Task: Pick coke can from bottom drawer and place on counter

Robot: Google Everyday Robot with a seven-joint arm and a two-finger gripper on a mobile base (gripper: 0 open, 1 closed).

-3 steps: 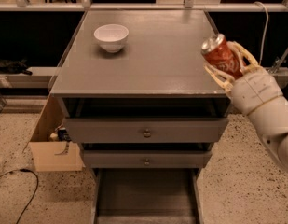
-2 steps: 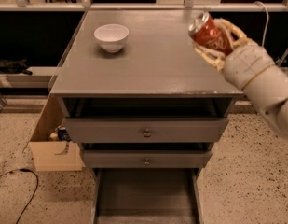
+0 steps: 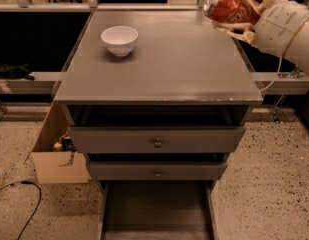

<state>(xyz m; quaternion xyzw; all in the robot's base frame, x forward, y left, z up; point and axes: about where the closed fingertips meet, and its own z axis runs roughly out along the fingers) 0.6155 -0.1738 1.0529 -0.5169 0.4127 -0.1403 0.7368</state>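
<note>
Camera view: gripper (image 3: 225, 9) over counter (image 3: 169, 59) far-right corner, fingers (image 3: 239, 32) clasping tilted coke can (image 3: 237, 7).

The grey counter (image 3: 184, 69) carries a white bowl (image 3: 119, 40) rear left; jaws hover above its rear-right corner.

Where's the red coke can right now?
At the upper right of the camera view, the coke can is held tilted by the gripper, near the counter's far right corner, well right of the white bowl.
</note>
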